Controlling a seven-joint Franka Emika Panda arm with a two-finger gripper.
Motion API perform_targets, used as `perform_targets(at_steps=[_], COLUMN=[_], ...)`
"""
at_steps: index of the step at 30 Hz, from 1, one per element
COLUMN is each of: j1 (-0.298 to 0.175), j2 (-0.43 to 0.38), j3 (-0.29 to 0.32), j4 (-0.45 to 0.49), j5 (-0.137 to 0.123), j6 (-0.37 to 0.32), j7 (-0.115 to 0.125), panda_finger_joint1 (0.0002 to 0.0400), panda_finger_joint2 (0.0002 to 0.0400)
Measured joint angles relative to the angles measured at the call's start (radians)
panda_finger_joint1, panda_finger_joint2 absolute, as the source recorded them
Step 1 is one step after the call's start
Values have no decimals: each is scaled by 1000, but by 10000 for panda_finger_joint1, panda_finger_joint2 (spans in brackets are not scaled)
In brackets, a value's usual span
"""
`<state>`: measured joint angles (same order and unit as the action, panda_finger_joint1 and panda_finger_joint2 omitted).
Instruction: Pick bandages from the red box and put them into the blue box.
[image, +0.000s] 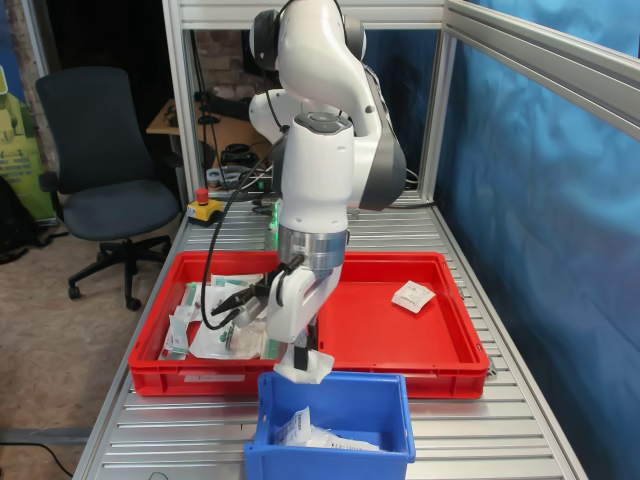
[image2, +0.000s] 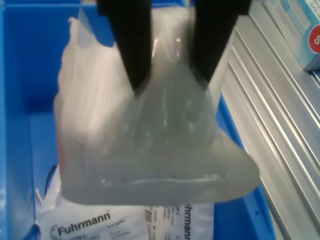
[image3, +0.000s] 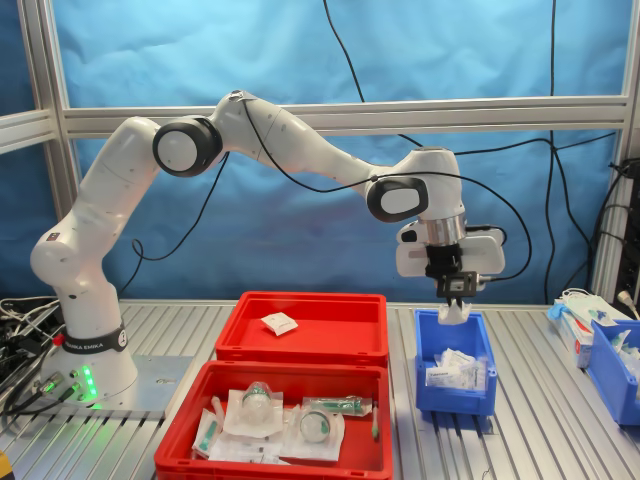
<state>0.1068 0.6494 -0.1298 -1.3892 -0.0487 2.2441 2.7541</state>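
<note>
My gripper (image: 300, 358) is shut on a bandage (image: 306, 372), a flat white packet hanging from the fingers just above the blue box (image: 335, 405). In the second exterior view the gripper (image3: 455, 298) holds the bandage (image3: 452, 316) over the far end of the blue box (image3: 455, 385). In the wrist view the black fingers (image2: 132, 45) pinch the packet (image2: 150, 150) by its upper edge, over the blue box (image2: 25, 90). More white packets (image2: 125, 225) lie in the box. One bandage (image: 412, 295) remains in the red box (image: 380, 325); the second exterior view shows it too (image3: 278, 322).
The twin red tray (image: 150, 378) with green-marked packets (image3: 255, 410) stands next to the red box (image3: 330, 325). Another blue bin (image3: 612, 370) and a carton (image3: 575, 320) are at the second exterior view's right. A frame post (image: 435, 120) stands behind.
</note>
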Motion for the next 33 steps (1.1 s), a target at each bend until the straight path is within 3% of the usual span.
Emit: perform_targets(at_steps=[29, 31, 32, 33], j1=[0, 0, 0, 0], j2=[0, 0, 0, 0], j3=[-34, -34, -35, -35], j4=[5, 5, 5, 5], j5=[0, 0, 0, 0], j6=[1, 1, 1, 1], j7=[0, 0, 0, 0], panda_finger_joint1=[47, 50, 98, 98], panda_finger_joint2=[47, 50, 98, 98])
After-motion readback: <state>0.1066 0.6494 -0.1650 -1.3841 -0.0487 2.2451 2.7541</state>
